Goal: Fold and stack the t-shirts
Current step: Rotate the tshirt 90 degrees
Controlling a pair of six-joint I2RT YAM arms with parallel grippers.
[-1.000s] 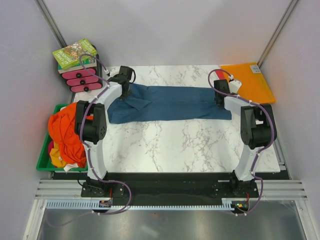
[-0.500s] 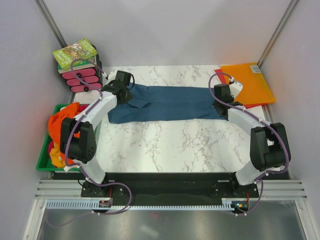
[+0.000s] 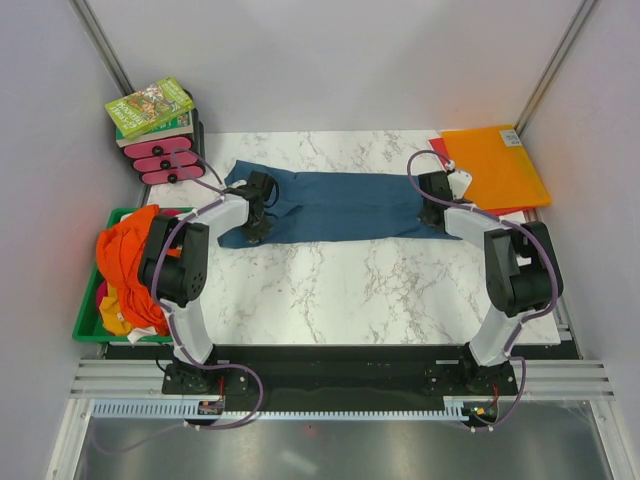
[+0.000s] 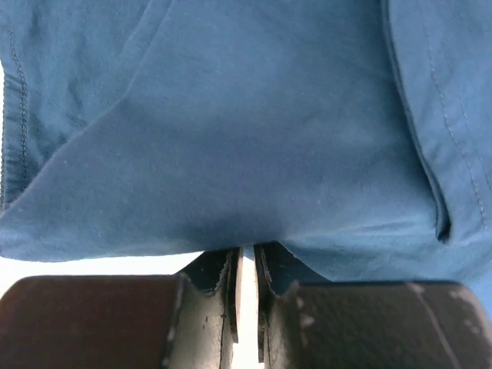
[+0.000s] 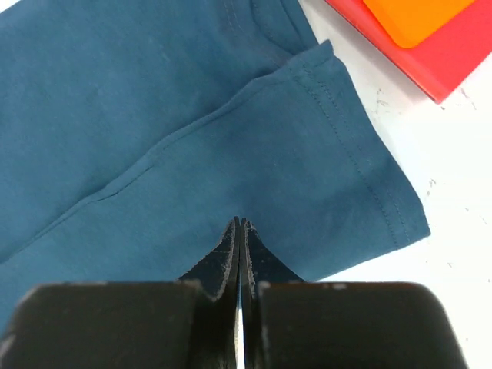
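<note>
One pinch, at the left end, on the teal t-shirt (image 3: 340, 205), spread as a long flat band over the far half of the desk (image 3: 380, 290). Runs left to right, long axis roughly parallel to the desk's near edge. Ends on the right in a stitched hem, just short of the red folder (image 3: 440, 148) and the orange folder (image 3: 495, 160) lying on top of it at the far right corner. Bunches into folds at the left end, with one tongue of cloth reaching toward the far left. Gives no clear sign of which end carries the collar.

Grips the left end with the left pincer (image 4: 246, 261): jaws drawn to a narrow slit, cloth draped over the tips. Grips nothing at the right end with the right pincer (image 5: 241, 224): jaws pressed together, tips meeting over the fabric a little in from the hem's corner.

Leaves the orange t-shirts (image 3: 125, 262) heaped in the green bin (image 3: 88, 330) off the desk's left edge, well apart from the teal one, spilling over the bin, with bits of yellow and red underneath. Shows books (image 3: 150, 105) stacked beyond the far left corner.
</note>
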